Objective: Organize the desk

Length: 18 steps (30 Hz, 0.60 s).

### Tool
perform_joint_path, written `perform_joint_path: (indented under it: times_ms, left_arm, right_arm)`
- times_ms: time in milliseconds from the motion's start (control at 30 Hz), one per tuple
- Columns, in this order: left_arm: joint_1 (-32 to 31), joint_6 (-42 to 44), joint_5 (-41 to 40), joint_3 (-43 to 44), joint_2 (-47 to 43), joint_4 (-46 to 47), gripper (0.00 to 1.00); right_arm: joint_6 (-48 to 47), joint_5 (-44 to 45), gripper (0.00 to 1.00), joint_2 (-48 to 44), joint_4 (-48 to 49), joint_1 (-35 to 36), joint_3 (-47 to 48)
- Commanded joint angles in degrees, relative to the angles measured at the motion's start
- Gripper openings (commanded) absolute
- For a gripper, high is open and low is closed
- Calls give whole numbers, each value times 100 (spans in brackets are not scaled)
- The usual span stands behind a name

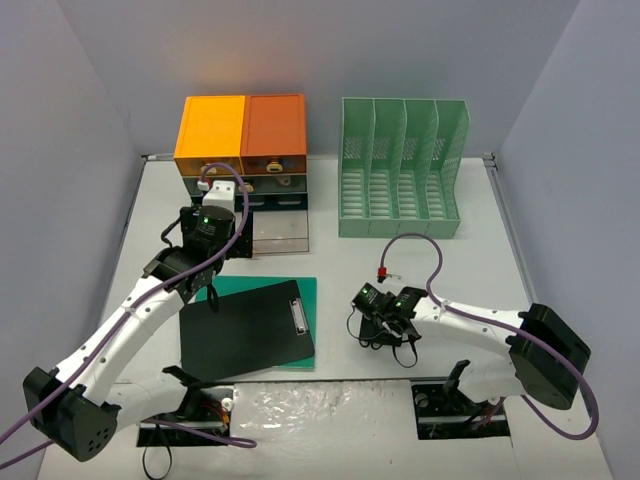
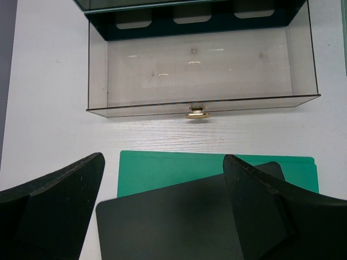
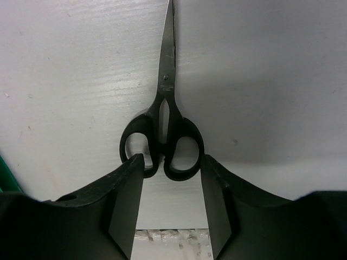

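Note:
The white desk (image 1: 440, 270) holds a black clipboard (image 1: 248, 332) that lies on a green folder (image 1: 306, 288). My left gripper (image 1: 222, 245) hovers open and empty between the folder and an open clear drawer (image 1: 280, 228). In the left wrist view the empty drawer (image 2: 200, 70) is ahead, and the folder (image 2: 162, 168) and clipboard (image 2: 173, 222) lie below the open gripper (image 2: 164, 161). My right gripper (image 1: 385, 320) is low over black scissors (image 3: 162, 135). It (image 3: 171, 162) is open, with a finger on each side of the handles. The blades are shut and point away.
An orange-topped drawer unit (image 1: 242, 125) stands at the back left, and the drawer has a gold knob (image 2: 198, 114). A green slotted file rack (image 1: 400, 170) stands at the back right. A cable with a red end (image 1: 382, 272) loops over the right arm. Grey-lilac walls enclose the desk.

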Motion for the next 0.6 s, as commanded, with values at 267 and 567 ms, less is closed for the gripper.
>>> perform_joint_path:
  times_ms: [267, 567]
  left_arm:
    - [-21, 72, -15, 121, -144, 176, 89]
    - [-20, 72, -6, 87, -137, 209, 89]
  right_arm:
    - [238, 532, 62, 14, -545, 91, 546]
    - [266, 693, 54, 22, -739, 124, 790]
